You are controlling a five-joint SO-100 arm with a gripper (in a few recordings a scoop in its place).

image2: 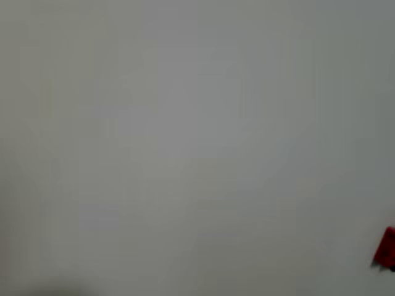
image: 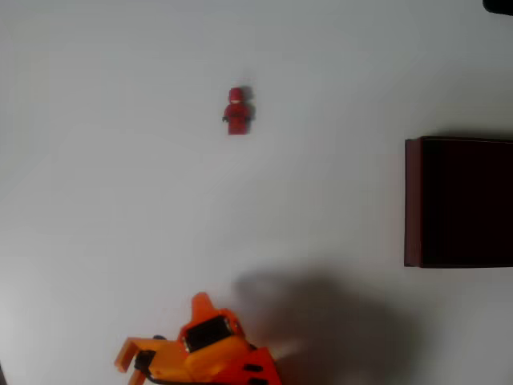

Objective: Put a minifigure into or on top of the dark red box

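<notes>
The minifigure [image: 237, 111], tiny and all red, lies on the white table in the upper middle of the overhead view. A blurred red bit at the right edge of the wrist view looks like the minifigure [image2: 386, 246]. The dark red box [image: 413, 200] sits at the right edge of the overhead view, its near-black inside partly cut off by the frame. My orange gripper [image: 160, 330] is at the bottom edge, far below the figure and well left of the box. Its two fingers stand apart with nothing between them.
The white table [image: 120, 200] stretches bare between gripper, figure and box. The arm casts a soft shadow [image: 321, 321] at the bottom middle. A dark object [image: 501, 5] pokes in at the top right corner.
</notes>
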